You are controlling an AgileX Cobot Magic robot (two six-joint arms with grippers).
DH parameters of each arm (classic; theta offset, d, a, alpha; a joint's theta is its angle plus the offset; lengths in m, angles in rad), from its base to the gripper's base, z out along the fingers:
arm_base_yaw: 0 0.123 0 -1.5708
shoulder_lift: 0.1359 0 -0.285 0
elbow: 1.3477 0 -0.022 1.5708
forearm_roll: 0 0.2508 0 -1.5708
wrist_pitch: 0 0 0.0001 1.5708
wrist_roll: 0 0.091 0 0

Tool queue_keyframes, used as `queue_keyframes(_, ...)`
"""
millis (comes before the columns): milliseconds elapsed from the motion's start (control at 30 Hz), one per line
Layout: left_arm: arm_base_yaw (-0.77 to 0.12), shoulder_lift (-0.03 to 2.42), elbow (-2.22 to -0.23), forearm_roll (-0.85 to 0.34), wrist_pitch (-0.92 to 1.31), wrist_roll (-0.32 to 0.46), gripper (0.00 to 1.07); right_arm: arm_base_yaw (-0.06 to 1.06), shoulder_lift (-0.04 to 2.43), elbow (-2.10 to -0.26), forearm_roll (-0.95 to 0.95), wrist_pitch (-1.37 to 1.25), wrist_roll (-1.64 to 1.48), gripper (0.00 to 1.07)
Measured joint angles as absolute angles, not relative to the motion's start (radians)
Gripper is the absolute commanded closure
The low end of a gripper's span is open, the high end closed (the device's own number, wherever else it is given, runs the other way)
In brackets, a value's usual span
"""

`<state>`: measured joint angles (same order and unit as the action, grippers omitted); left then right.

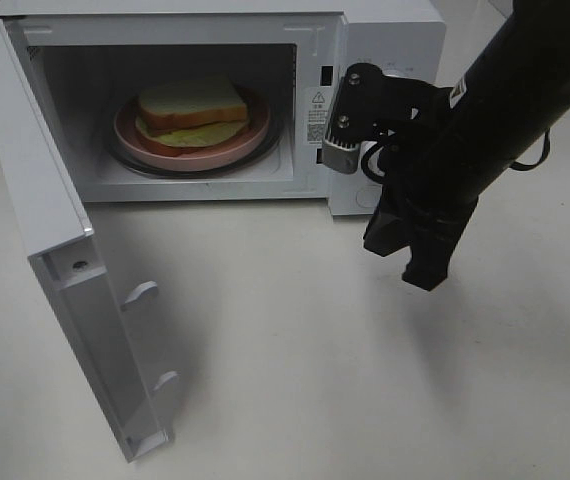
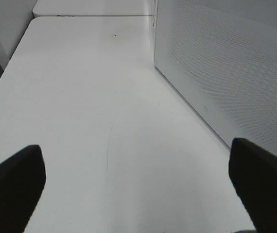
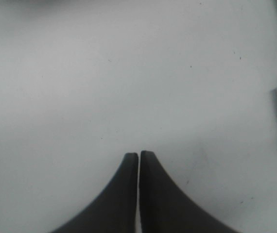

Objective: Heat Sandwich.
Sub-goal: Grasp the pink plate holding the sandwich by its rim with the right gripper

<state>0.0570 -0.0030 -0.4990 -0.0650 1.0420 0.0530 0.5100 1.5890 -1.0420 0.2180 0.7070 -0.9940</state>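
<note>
The sandwich (image 1: 193,105), white bread with a green and red filling, lies on a round pink plate (image 1: 248,141) inside the open white microwave (image 1: 390,35). My right gripper (image 1: 425,272) hangs in front of the microwave's right side, pointing down at the table, apart from the sandwich. In the right wrist view the right gripper (image 3: 139,154) is shut, its fingers pressed together with nothing between them. In the left wrist view my left gripper (image 2: 138,194) is open wide over bare table beside a dotted white microwave panel (image 2: 226,68). The high view does not show the left arm.
The microwave door (image 1: 35,180) stands swung out to the left, reaching toward the table's front edge. The white table (image 1: 315,360) stretches in front of the oven. A glass turntable lies under the plate.
</note>
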Motion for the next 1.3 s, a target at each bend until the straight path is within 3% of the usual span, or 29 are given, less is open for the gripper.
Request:
queue_keyframes(300, 0.057, -0.003, -0.499, -0.065, 1.042, 0.053, 0.10, 0.510, 1.589, -1.045, 0.216, 0.707, -1.517, 1.01)
queue_keyframes(467, 0.057, -0.003, -0.499, -0.065, 1.042, 0.053, 0.10, 0.510, 1.589, -1.045, 0.194, 0.706, -1.591, 0.97)
queue_keyframes(633, 0.057, -0.003, -0.499, -0.065, 1.042, 0.053, 0.10, 0.510, 1.589, -1.045, 0.177, 0.676, -1.595, 0.74)
queue_keyframes(667, 0.057, -0.003, -0.499, -0.065, 1.042, 0.053, 0.10, 0.510, 1.589, -1.045, 0.176, 0.670, -1.583, 0.58)
queue_keyframes(700, 0.057, -0.003, -0.499, -0.065, 1.042, 0.053, 0.10, 0.510, 1.589, -1.045, 0.176, 0.670, -1.583, 0.58)
queue_keyframes(767, 0.057, -0.003, -0.499, -0.065, 1.042, 0.053, 0.10, 0.510, 1.589, -1.045, 0.172, 0.651, -1.550, 0.40)
queue_keyframes(800, 0.057, -0.003, -0.499, -0.065, 1.042, 0.053, 0.10, 0.510, 1.589, -1.045, 0.171, 0.649, -1.532, 0.25)
queue_keyframes(867, 0.057, -0.003, -0.499, -0.065, 1.042, 0.053, 0.10, 0.510, 1.589, -1.045, 0.170, 0.641, -1.488, 0.14)
queue_keyframes(967, 0.057, -0.003, -0.499, -0.065, 1.042, 0.053, 0.10, 0.510, 1.589, -1.045, 0.163, 0.624, -1.414, 0.07)
queue_keyframes(1300, 0.057, -0.003, -0.499, -0.065, 1.042, 0.053, 0.10, 0.512, 1.591, -1.062, 0.083, 0.596, -1.332, 0.10)
